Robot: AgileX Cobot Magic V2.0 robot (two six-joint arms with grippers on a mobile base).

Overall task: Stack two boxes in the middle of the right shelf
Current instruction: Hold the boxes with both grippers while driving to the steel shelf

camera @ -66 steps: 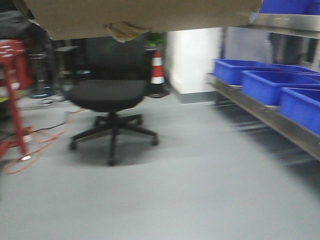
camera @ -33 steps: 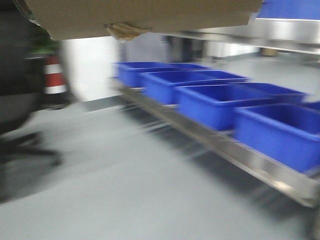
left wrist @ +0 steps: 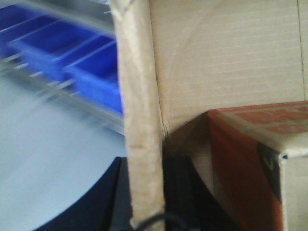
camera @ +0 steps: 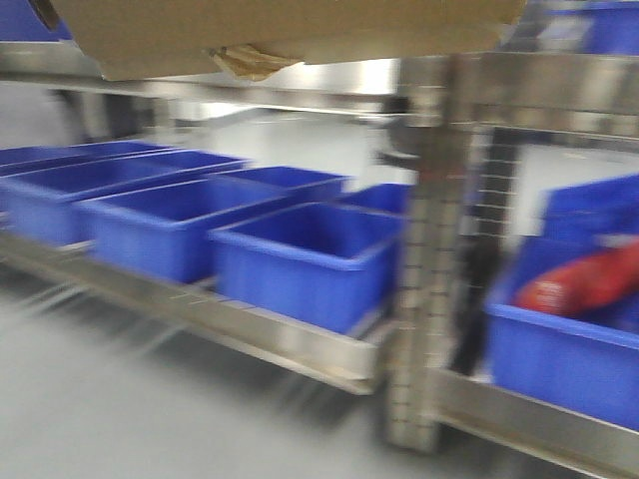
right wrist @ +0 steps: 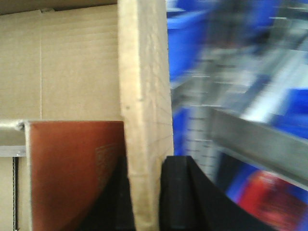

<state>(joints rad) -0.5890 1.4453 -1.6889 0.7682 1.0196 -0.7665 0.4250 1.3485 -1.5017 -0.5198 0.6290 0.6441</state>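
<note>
Left gripper [left wrist: 144,204]: I see dark fingers on either side of the flat box [left wrist: 139,110] edge, clamped on it. Right gripper [right wrist: 147,202]: likewise closed on an edge of the flat box. The orange-printed second box [left wrist: 245,163] sits against the flat box's broad face. Front camera is blurred. There I read the flat box along the top, tape scrap [camera: 250,62] hanging beneath it, steel shelf board [camera: 329,78] just behind it, and blue bins [camera: 300,259] well below it.

Blue plastic bins [camera: 300,261] stand in a row above grey floor [camera: 90,424]; the rightmost holds a blurred red object [camera: 584,281].
</note>
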